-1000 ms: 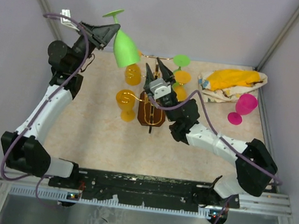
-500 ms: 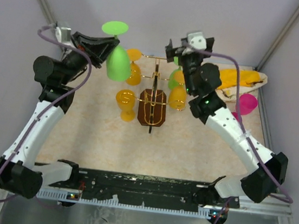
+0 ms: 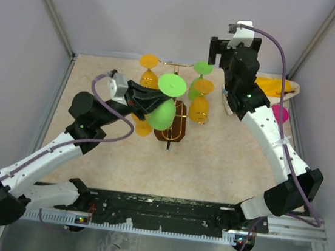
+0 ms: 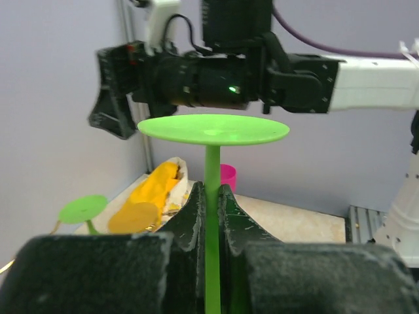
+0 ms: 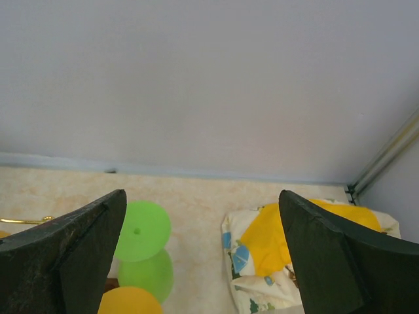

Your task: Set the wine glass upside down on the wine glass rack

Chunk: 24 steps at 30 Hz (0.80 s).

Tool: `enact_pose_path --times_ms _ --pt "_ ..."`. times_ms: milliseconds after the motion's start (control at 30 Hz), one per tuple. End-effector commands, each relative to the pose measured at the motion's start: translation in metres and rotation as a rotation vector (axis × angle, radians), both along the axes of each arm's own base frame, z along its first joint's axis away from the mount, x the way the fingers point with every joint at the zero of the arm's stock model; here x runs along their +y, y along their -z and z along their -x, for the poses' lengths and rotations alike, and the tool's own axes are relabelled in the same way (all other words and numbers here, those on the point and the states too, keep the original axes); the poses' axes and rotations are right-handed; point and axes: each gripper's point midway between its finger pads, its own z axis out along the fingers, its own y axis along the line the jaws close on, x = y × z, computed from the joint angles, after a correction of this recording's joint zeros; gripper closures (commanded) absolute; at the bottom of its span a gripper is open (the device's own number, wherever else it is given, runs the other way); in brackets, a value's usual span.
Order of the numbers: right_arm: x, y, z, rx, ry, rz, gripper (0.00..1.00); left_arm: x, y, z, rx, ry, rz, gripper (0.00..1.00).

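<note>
A green wine glass point(image 3: 163, 110) hangs upside down, its round foot point(image 4: 213, 129) on top. My left gripper point(image 3: 148, 98) is shut on its thin stem point(image 4: 211, 196), holding it just over the left side of the wine glass rack point(image 3: 176, 126). The rack is a gold wire stand on a dark brown base. Orange glasses point(image 3: 199, 108) and another green glass point(image 5: 142, 230) hang upside down from its arms. My right gripper point(image 3: 220, 51) is raised high at the back, right of the rack. In the right wrist view it point(image 5: 203, 242) is open wide and empty.
A patterned cloth bag with yellow contents point(image 3: 274, 86) lies at the back right, and a pink glass point(image 3: 280, 113) sits beside it. An orange glass point(image 3: 138, 126) shows partly under my left gripper. Grey walls close in the back and both sides.
My left arm has carried the green glass from the back left down and right to the rack. My right gripper has opened, left the rack, and moved to the back right.
</note>
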Motion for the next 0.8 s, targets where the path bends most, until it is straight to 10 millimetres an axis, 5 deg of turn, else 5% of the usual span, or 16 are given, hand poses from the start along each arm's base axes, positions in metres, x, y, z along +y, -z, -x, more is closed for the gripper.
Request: enact_pose_path --times_ms 0,300,533,767 --pt "-0.017 -0.010 0.003 -0.007 0.043 -0.038 0.01 -0.021 0.015 0.021 -0.027 -0.009 0.003 1.00" --pt "-0.027 0.001 0.007 0.011 0.063 -0.021 0.01 -0.044 0.047 0.049 -0.003 -0.036 0.127 1.00" --pt "-0.032 0.002 0.012 0.007 0.071 -0.006 0.01 -0.057 0.089 0.047 0.062 -0.149 0.181 1.00" --pt "-0.036 0.005 0.019 -0.001 0.070 0.017 0.01 -0.062 0.108 0.041 0.143 -0.232 0.293 1.00"
